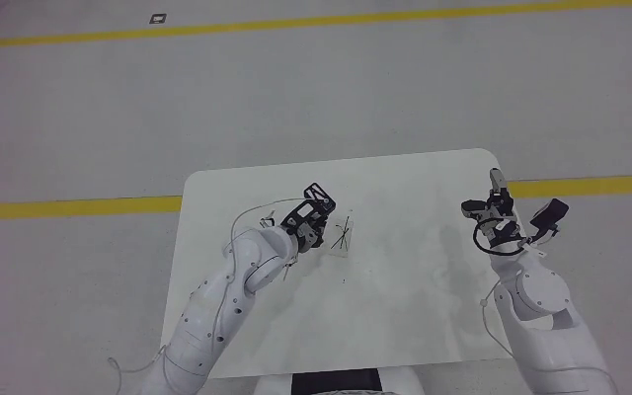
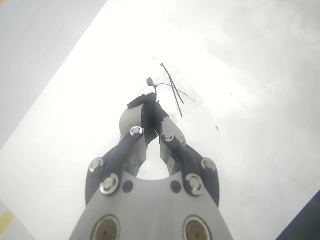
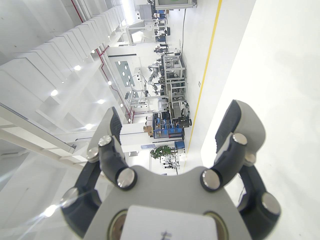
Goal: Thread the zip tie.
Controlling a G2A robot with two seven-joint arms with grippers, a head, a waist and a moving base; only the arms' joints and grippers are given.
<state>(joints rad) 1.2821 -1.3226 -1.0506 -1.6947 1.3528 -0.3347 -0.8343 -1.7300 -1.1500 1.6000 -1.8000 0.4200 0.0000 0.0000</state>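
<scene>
My left gripper (image 2: pixel 150 103) is shut on a black zip tie (image 2: pixel 150 82); the tie's head and a short length stick out past the fingertips. Just beyond it, two or three more black zip ties (image 2: pixel 175 89) lie crossed on a small clear plastic sheet (image 2: pixel 193 97). In the top view the left gripper (image 1: pixel 314 205) hovers near the table's middle, beside those loose zip ties (image 1: pixel 343 235). My right gripper (image 3: pixel 172 116) is open with nothing between its fingers. It sits near the table's right edge (image 1: pixel 486 196), facing away from the ties.
The white table (image 1: pixel 415 306) has bare room between the two arms and toward the front. A few tiny dark specks (image 2: pixel 217 127) lie near the sheet. Grey floor with yellow lines (image 1: pixel 89 207) surrounds the table.
</scene>
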